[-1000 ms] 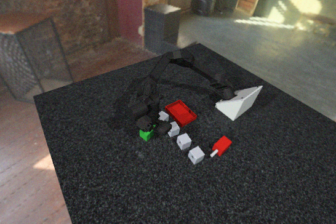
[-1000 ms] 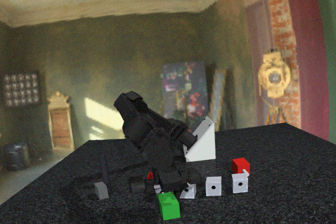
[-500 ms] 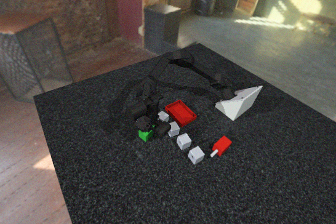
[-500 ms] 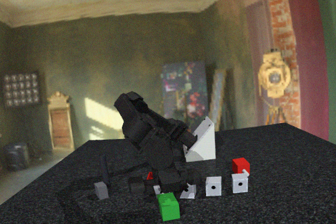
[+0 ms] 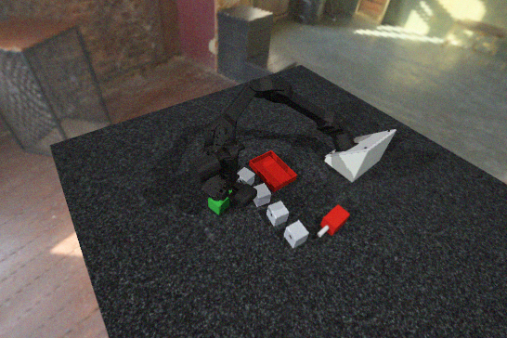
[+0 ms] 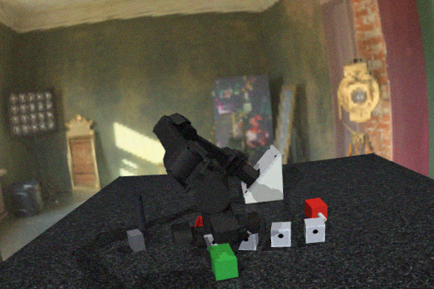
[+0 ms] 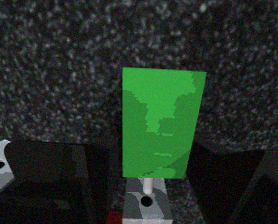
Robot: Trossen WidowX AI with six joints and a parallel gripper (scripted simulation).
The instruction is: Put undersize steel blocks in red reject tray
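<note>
Gripper (image 5: 230,191) (image 6: 218,227) (image 7: 150,129) is about half open, w/ its black fingers either side of the green gauge (image 5: 218,204) (image 6: 224,263) (image 7: 157,120), & it has firm hold of it. From where I stand the gauge is low, nr the black tabletop (image 5: 209,275) (image 6: 95,223) (image 7: 60,65); can't tell if it touches.

Gauge's pale pin (image 7: 148,186) points at the nearest block (image 5: 246,175) (image 6: 209,240) (image 7: 132,204), just beyond the gauge. Pin is outside that block's dark hole (image 7: 146,201), tip nr it. Can't tell the exact gap, or whether pin & hole line up.

Next block (image 5: 261,195) (image 6: 250,244) (image 7: 6,177) is beside the nearest one, a bit off to one side of the gripper & partly behind a finger in the exterior view. Third block (image 5: 278,214) (image 6: 280,234) & fourth block (image 5: 296,234) (image 6: 315,230) carry the row on, farther from the gripper on that side, dark holes showing in both. Fifth block (image 6: 136,240) stands well apart on the gripper's opp. side.

Red tray (image 5: 273,170) (image 6: 199,221) (image 7: 114,218) is past the nearest block as seen from the gauge; the five blocks are outside it. Red gauge (image 5: 335,219) (image 6: 315,208) w/ white pin lies beyond the row's far end, nr the fourth block. White wedge (image 5: 364,159) (image 6: 268,185) is well back from the gripper.
</note>
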